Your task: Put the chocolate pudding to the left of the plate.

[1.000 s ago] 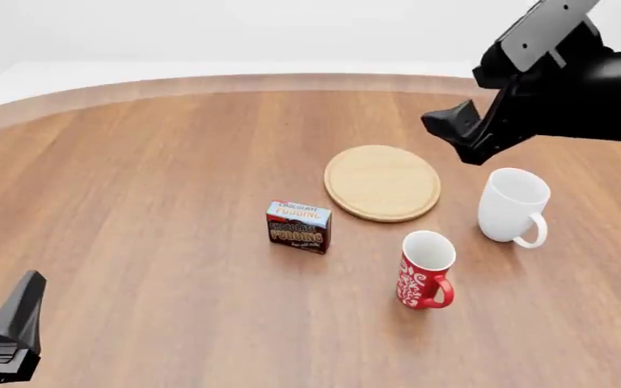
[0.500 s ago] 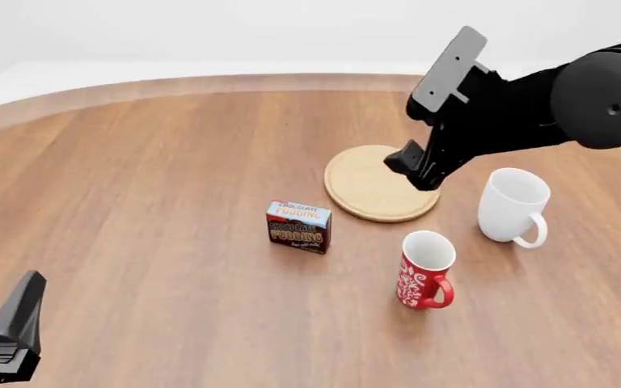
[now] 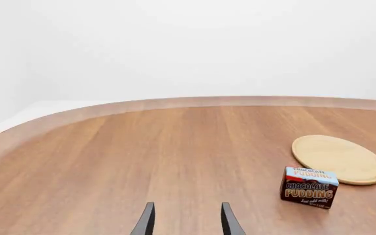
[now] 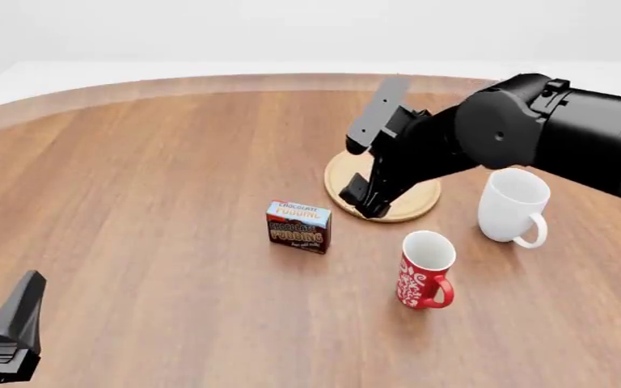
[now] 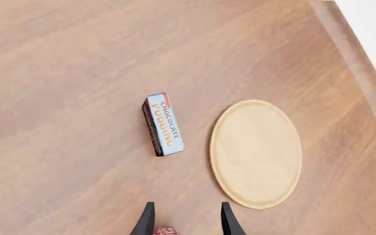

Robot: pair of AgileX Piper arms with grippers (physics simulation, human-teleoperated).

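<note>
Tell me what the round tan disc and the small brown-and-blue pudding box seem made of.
The round tan disc, the plate, looks like matte pale wood: faint grain lines show. The small brown-and-blue chocolate pudding box looks like printed cardboard, with sharp edges and lettering; this being a render, both are guesses.

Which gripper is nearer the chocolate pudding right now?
Right. The right gripper hangs over the plate's near-left edge, just right of the chocolate pudding. The left gripper sits far off at the table's near-left corner.

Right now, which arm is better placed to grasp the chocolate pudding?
The right: its pincer hangs open over the plate, beside the chocolate pudding. The left pincer sits far off at the near edge.
</note>
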